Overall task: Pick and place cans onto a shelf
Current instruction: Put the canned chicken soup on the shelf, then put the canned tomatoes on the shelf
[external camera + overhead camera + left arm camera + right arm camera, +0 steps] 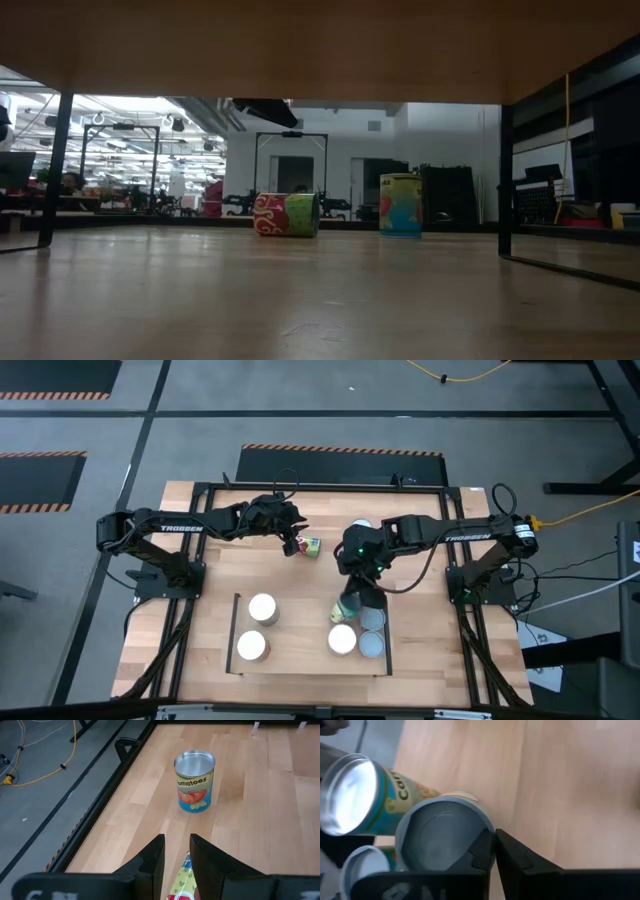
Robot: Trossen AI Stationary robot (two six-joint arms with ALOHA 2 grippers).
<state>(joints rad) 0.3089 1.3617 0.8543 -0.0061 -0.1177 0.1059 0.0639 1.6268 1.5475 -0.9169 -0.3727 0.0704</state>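
Note:
The shelf (pixel 300 632), a light-wood panel with thin black rails, carries several upright cans with pale tops, such as one (pixel 262 607). A green-yellow can (pixel 345 610) hangs tilted from my right gripper beside its neighbours (pixel 375 795). My right gripper (pixel 355 595) hovers over that group, its fingers shut, at the rim of this grey-topped can (pixel 440 837). My left gripper (pixel 177 852) stands open by a narrow gap above a red, green and yellow can (pixel 310 546) that lies on its side on the table (pixel 287 214). A tomato can (pixel 194 781) stands upright farther off. My right gripper's shut fingertips (pixel 485 851) stand at the grey-topped can's rim (pixel 487 827), coming slanting from above. They hold it.
The black outer frame (pixel 200 490) runs around the table's edges. The tomato can (pixel 401 205) stands under my right arm (pixel 440 530). Bare wood lies in the shelf's middle and between the shelf and the two table cans. A yellow cable (pixel 30 775) trails on the floor beyond.

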